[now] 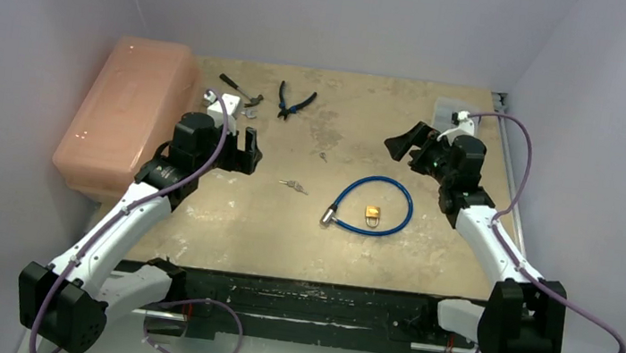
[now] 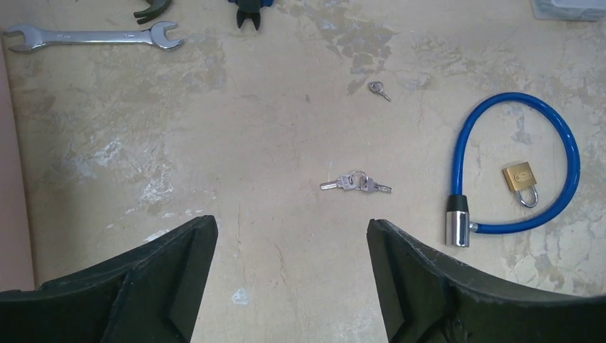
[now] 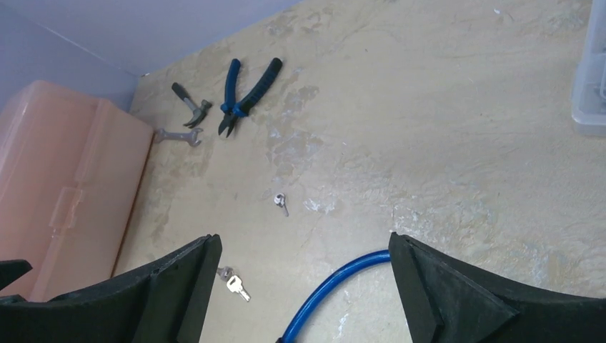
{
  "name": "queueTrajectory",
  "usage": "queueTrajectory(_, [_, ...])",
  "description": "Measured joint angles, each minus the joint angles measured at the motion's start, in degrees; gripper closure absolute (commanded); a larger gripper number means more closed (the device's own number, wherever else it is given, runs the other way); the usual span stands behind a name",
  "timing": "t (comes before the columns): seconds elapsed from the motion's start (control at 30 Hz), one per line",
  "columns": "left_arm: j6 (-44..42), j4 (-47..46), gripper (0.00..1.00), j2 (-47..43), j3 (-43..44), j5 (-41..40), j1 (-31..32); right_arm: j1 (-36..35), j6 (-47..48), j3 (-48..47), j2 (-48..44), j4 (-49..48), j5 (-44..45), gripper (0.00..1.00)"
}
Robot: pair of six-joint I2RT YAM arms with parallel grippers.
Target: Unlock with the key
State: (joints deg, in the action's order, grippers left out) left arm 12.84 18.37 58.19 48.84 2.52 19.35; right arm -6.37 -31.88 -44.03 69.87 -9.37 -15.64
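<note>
Left arm idle above the worktop (image 2: 250, 128), right arm moving, nothing held. The left fingers (image 2: 171, 279) are spread wide and empty, and so are the right fingers (image 3: 457, 293). There is a small bunch of keys on a ring lying flat in the middle of the worktop, right of the left fingers and left of the blue cable lock (image 2: 566, 143). In the left wrist view it sits ahead of the gap between the fingers, slightly off-centre. The brass padlock (image 2: 519, 177) lies inside the cable loop. Step in hand looks like the single key pickup with the right arm. I'd shift a touch so the key is centred, come straight down, and close across the head end so the blade sticks out for insertion. The keys are thin and flat on a hard surface, so the fingertips likely need to reach the worktop, and the key may skid. The left arm could pin the padlock. Unclear: which key on the ring fits, the padlock's keyway side, whether its shackle catches the cable, and whether the separate single key (image 2: 379, 88) further back fits. The hammer (image 2: 86, 36) and pliers (image 3: 246, 93) are cut off in the left wrist view. In the right wrist view a finger partly hides the bunch.
</note>
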Motion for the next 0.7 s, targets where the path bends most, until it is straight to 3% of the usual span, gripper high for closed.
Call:
queueTrajectory(0.3, [-0.02,-0.37,0.21,0.31,0.0,0.74,0.2,-2.05,0.44,-8.74,8.79,9.09,2.12,0.01])
queueTrajectory(0.53, [-0.02,-0.5,0.23,0.31,0.0,1.33,0.22,-13.77,4.39,-14.62,13.35,15.47,8.04,0.01])
queueTrajectory(0.7, [-0.02,-0.52,0.24,0.17,0.0,1.77,0.24,-17.9,6.1,-19.41,17.09,17.66,10.4,0.01])
